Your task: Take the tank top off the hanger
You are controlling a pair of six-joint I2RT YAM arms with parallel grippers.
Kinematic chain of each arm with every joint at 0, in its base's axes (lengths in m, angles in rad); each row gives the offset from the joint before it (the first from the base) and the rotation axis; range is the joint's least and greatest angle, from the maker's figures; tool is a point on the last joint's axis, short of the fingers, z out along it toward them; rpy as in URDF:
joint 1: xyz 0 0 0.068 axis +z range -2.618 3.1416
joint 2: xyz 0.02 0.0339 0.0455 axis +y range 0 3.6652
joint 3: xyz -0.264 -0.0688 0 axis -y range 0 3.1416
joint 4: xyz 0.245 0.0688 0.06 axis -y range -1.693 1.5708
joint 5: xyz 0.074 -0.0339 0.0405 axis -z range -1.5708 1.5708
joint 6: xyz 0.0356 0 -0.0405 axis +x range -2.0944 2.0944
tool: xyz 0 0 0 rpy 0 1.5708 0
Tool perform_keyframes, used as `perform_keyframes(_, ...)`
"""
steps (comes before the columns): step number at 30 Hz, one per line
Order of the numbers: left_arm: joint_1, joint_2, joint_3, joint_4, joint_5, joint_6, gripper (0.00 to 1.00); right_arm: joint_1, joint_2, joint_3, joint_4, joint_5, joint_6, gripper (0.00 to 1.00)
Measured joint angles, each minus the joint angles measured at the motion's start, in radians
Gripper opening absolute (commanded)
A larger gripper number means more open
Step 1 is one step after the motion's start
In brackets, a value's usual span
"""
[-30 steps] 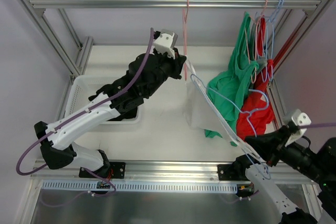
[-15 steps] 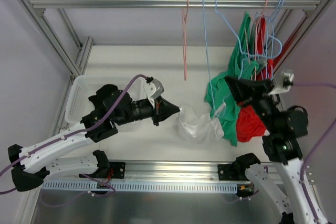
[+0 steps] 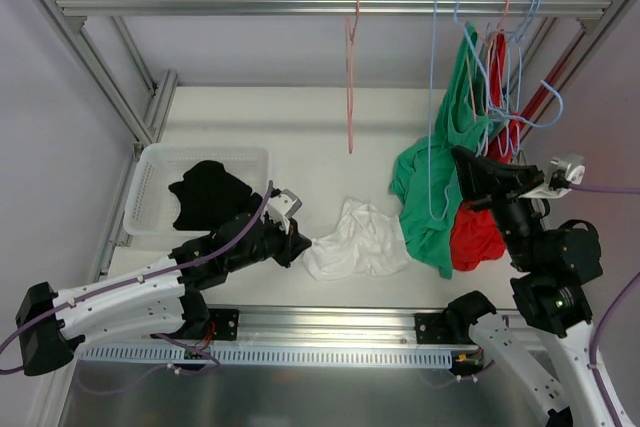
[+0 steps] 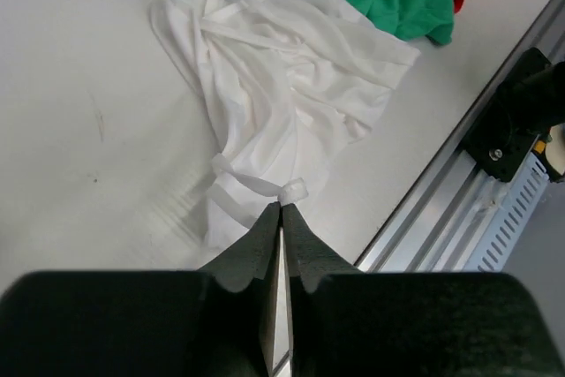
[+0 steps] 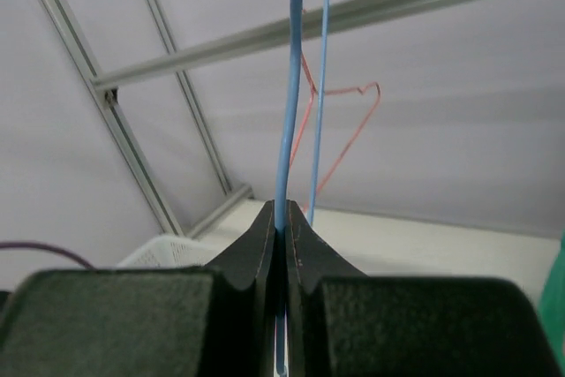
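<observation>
Top external view: white tank top (image 3: 356, 243) crumpled on desk (image 3: 300, 137), off light blue hanger (image 3: 437, 97). Left hand (image 3: 303, 244) low at garment's left edge, jaws together, pinching thin white strap (image 4: 256, 184) at tips; rest of garment spread beyond fingertips. Right hand (image 3: 462, 161) raised at right, clamped on blue hanger wire, well apart from tank top, beside hanging green garment (image 3: 440, 187).

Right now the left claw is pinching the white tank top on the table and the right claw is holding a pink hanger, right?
Almost. The right gripper holds the blue hanger, not a pink one; the right wrist view shows it. The pink hanger hangs alone on the rail. The left gripper does pinch the white tank top on the table.
</observation>
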Motion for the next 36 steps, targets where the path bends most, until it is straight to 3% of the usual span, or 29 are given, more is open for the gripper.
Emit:
perform_keyframes(3,0.0,0.0,-0.017,-0.009,-0.035,-0.023,0.41,0.0,-0.035,0.053,-0.216,-0.017,-0.031,0.0)
perform_keyframes(4,0.0,0.0,-0.017,-0.013,-0.051,-0.03,0.71,0.0,-0.033,0.071,-0.285,-0.019,-0.037,0.0)
perform_keyframes(6,0.0,-0.003,-0.015,-0.019,-0.065,-0.042,0.78,0.0,-0.019,0.1,-0.41,-0.023,-0.048,0.0)
perform_keyframes(9,0.0,-0.002,0.009,-0.062,-0.082,-0.037,0.99,0.0,0.059,0.164,-0.56,-0.019,-0.071,0.0)
perform_keyframes(13,0.0,0.007,0.087,-0.12,-0.093,-0.031,0.99,0.001,0.298,0.356,-0.71,-0.009,-0.085,0.0)
perform_keyframes(21,0.0,0.006,0.133,-0.182,-0.105,-0.021,0.99,0.059,0.792,0.821,-0.784,0.08,-0.1,0.0)
perform_keyframes(27,0.0,-0.001,0.132,-0.215,-0.104,-0.022,0.99,0.077,1.049,1.112,-0.834,0.143,-0.122,0.0)
perform_keyframes(31,0.0,-0.002,0.132,-0.225,-0.098,-0.022,0.99,0.08,1.169,1.235,-0.859,0.173,-0.133,0.01)
perform_keyframes(36,0.0,0.005,0.132,-0.225,-0.097,-0.023,0.99,0.094,1.236,1.237,-0.895,0.182,-0.134,0.0)
